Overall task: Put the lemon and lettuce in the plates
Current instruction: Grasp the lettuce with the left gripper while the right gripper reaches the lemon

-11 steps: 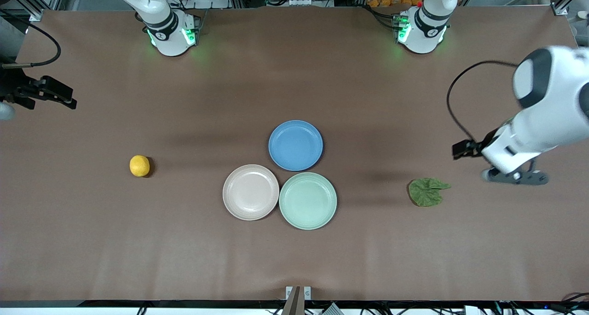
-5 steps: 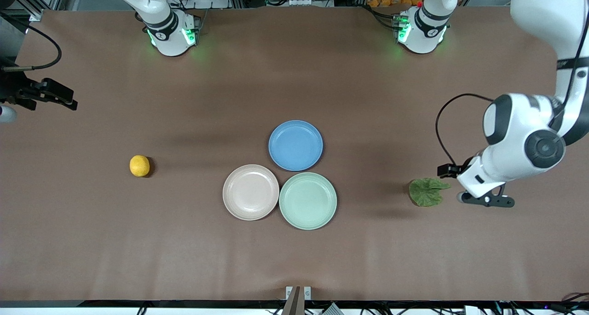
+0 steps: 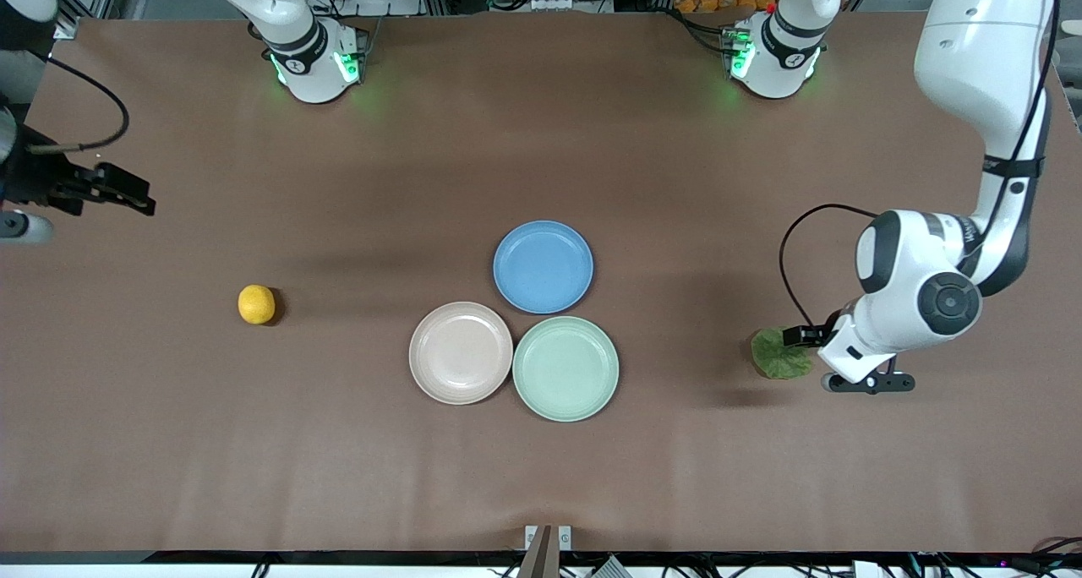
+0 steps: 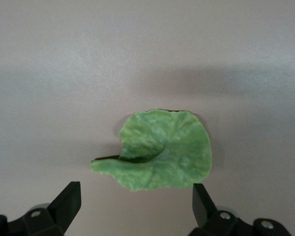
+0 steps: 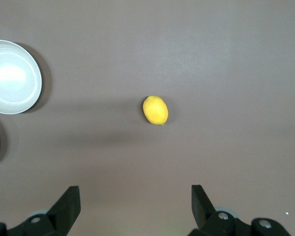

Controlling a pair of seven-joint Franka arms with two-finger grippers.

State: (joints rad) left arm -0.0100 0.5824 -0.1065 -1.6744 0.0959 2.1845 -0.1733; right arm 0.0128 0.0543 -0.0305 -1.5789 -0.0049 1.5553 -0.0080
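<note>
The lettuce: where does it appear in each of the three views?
Front view: lettuce on the table, toward the left arm's end, partly under the left gripper.
Left wrist view: lettuce central, above the open fingers.
Right wrist view: not in it.
Shared landmark: the left gripper.

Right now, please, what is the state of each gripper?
Left gripper: open, empty, over the lettuce.
Right gripper: open, empty, above the table, the lemon lying ahead of it.

No text, label, brand or number can be read anywhere in these views — the left arm (image 3: 972,240) carries a small dark marking near its wrist joint, but it is too small to make out.
</note>
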